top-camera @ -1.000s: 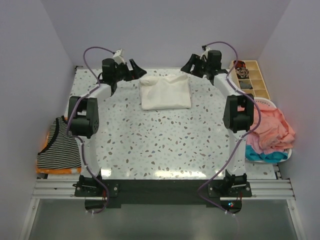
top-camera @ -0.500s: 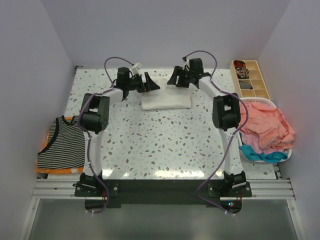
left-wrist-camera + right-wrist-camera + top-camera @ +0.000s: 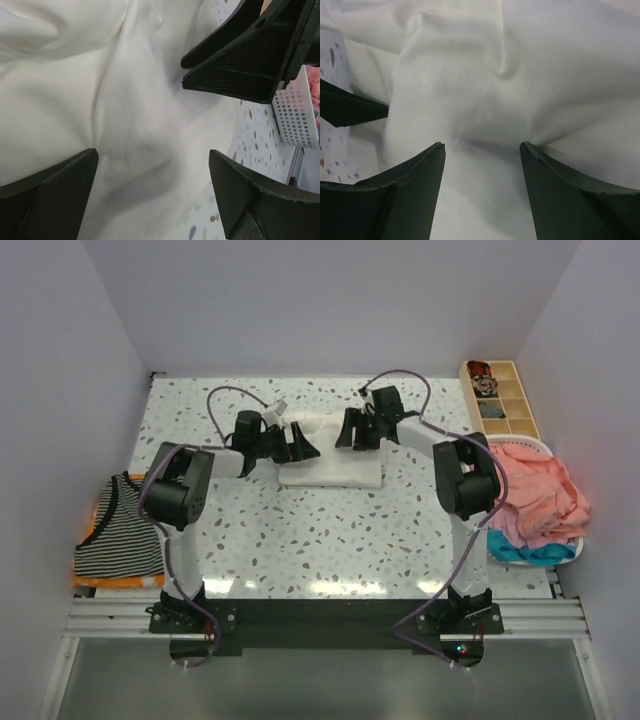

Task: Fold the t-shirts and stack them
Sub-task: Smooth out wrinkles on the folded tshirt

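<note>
1. Striped t-shirt (image 3: 120, 530) is parked at the left edge of the table (image 3: 320, 540). It's laid flat on an orange t-shirt (image 3: 110, 582), which is only seen peeking out at the near, far and left sides.
2. Left gripper (image 3: 303, 443) is held low over the left part of the cream t-shirt (image 3: 335, 472). Its jaws are spread wide and nothing is pinched.
3. That cream t-shirt is folded into a rectangle and placed toward the far edge, roughly midway between the left and right edges. The cloth is pretty wrinkled under both grippers.
4. Right gripper (image 3: 348, 432) is set on the shirt's right part, facing the left one. Its jaws are kept apart but narrower, and a pucker of cloth is raised between the tips.
5. A wooden tray (image 3: 505, 400) is tucked in the far right corner. Along the right edge, a white basket (image 3: 532, 444) is heaped with a coral-pink t-shirt (image 3: 540, 495), and a blue t-shirt (image 3: 520, 552) is seen underneath.
</note>
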